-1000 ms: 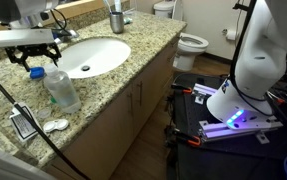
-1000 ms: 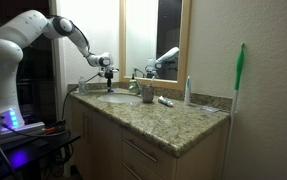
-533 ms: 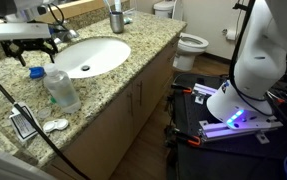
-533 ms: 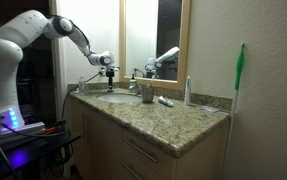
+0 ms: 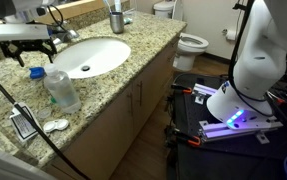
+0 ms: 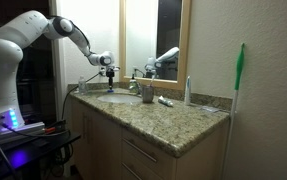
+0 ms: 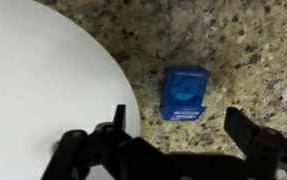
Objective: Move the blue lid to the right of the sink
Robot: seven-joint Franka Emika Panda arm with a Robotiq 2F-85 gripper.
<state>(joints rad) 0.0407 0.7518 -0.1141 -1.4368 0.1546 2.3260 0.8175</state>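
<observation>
Just beside the sink, the blue lid lies on granite.

Bathroom, granite vanity with sink, toilet, wall mirror

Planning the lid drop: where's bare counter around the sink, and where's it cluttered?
Free: granite between the sink and the counter end by the toilet, past the cup. Crowded: opposite side, with blue lid, bottle, small items, and the open gripper above the lid.
</observation>
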